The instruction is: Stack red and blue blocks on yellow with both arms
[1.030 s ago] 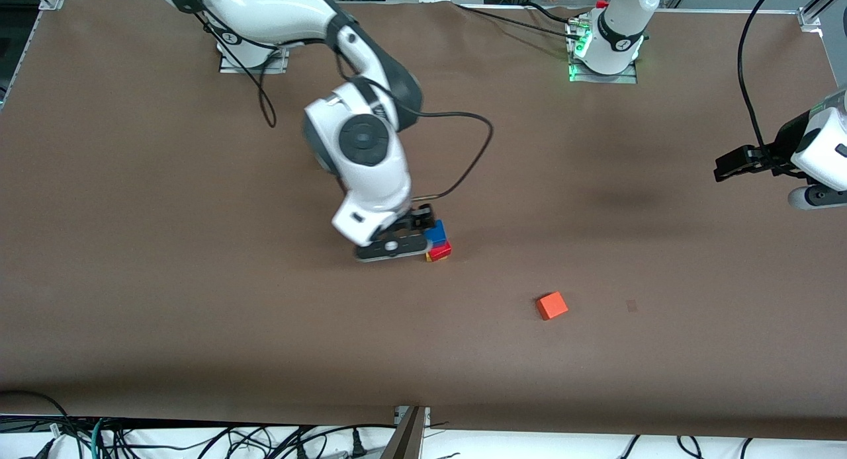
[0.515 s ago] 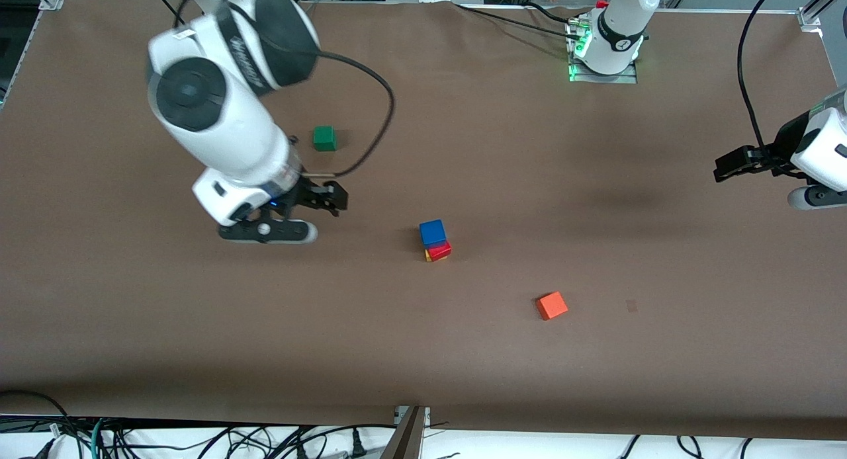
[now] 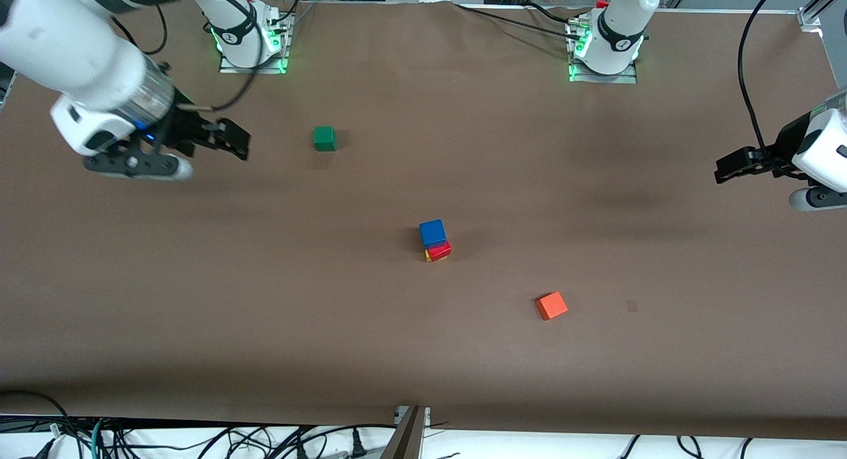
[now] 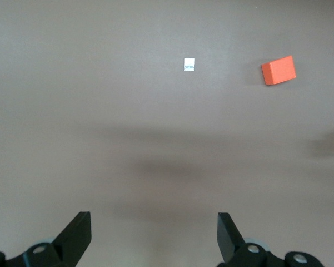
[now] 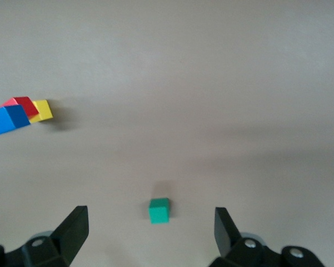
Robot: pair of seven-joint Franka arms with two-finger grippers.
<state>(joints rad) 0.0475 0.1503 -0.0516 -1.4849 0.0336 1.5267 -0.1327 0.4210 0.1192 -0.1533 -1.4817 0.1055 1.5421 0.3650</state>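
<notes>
The blue block (image 3: 432,233) sits on the red block (image 3: 441,249), which sits on the yellow cube (image 3: 428,256), in the middle of the table. My right gripper (image 3: 231,138) is open and empty, up in the air toward the right arm's end, well apart from the stack. Its wrist view shows the blue block (image 5: 8,119), the red block (image 5: 23,104) and the yellow cube (image 5: 43,110) past the open right gripper (image 5: 149,219). My left gripper (image 3: 724,170) is open and empty and waits at the left arm's end; it also shows in its wrist view (image 4: 154,222).
A green cube (image 3: 324,138) lies farther from the front camera than the stack, beside the right gripper; it also shows in the right wrist view (image 5: 159,211). An orange cube (image 3: 551,305) lies nearer the front camera, toward the left arm's end, and in the left wrist view (image 4: 278,70).
My right gripper let go of the blue block on the stack and drew away toward the right arm's end, uncovering the green cube. The left arm has not moved.
</notes>
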